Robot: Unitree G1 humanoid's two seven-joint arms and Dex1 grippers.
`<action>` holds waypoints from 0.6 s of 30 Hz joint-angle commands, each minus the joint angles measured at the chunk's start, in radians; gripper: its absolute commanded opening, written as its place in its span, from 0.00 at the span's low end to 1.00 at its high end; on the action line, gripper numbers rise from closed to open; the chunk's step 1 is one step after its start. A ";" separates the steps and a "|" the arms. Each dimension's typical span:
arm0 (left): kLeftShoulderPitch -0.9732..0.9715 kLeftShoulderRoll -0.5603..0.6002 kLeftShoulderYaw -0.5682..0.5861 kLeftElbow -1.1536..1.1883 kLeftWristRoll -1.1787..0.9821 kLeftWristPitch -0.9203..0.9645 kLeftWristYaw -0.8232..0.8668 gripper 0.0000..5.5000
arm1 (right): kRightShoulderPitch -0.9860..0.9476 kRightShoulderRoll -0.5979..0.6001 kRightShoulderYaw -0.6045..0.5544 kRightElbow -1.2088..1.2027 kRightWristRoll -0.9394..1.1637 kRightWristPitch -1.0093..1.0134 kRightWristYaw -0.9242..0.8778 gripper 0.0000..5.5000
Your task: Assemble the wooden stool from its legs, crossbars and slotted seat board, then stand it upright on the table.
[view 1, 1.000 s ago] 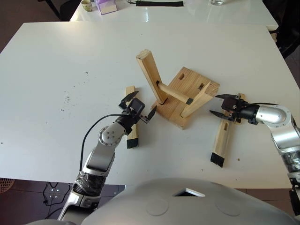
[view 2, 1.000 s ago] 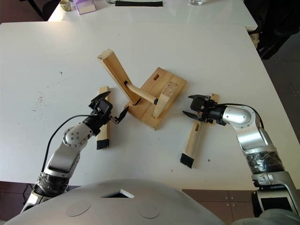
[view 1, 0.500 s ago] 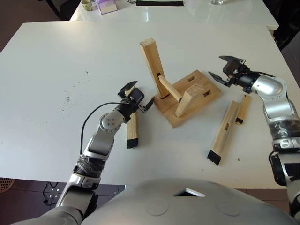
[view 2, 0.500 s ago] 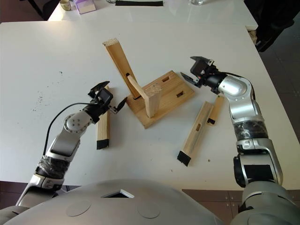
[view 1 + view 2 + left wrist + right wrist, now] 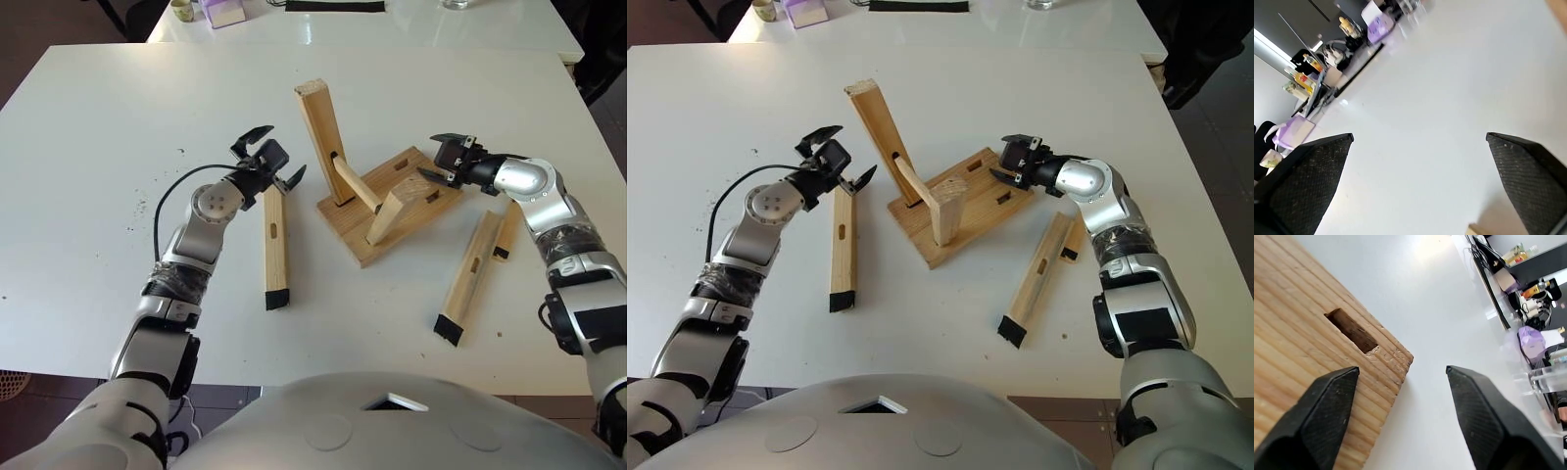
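Note:
The slotted seat board (image 5: 423,183) lies flat mid-table with a tall leg (image 5: 319,137) and a shorter leg (image 5: 393,210) standing in it, joined by a crossbar (image 5: 355,185). My right gripper (image 5: 440,164) is open at the board's right corner, its fingers (image 5: 1327,416) either side of the board's edge at that corner. A loose leg (image 5: 273,245) lies left of the board. My left gripper (image 5: 266,164) hangs open just above its far end, holding nothing. Another loose leg (image 5: 470,279) and a short piece (image 5: 506,229) lie to the right.
The white table (image 5: 118,127) has free room on its left half and along the far side. A second table behind carries a cup (image 5: 181,10), a purple box (image 5: 223,12) and a black strip (image 5: 333,7).
The seat board with its legs was turned a second ago and now rests still. My left gripper rose toward the loose leg's far end. My right gripper came in to the board's corner.

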 commanded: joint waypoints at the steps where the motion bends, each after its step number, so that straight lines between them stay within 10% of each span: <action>1: 0.111 0.028 -0.005 -0.158 -0.017 0.049 -0.057 0.92 | 0.005 -0.071 0.053 0.036 -0.068 -0.059 0.056 0.60; 18: 0.391 0.105 -0.004 -0.599 -0.015 0.292 -0.133 0.92 | 0.153 -0.292 0.102 -0.304 0.017 -0.014 0.427 0.60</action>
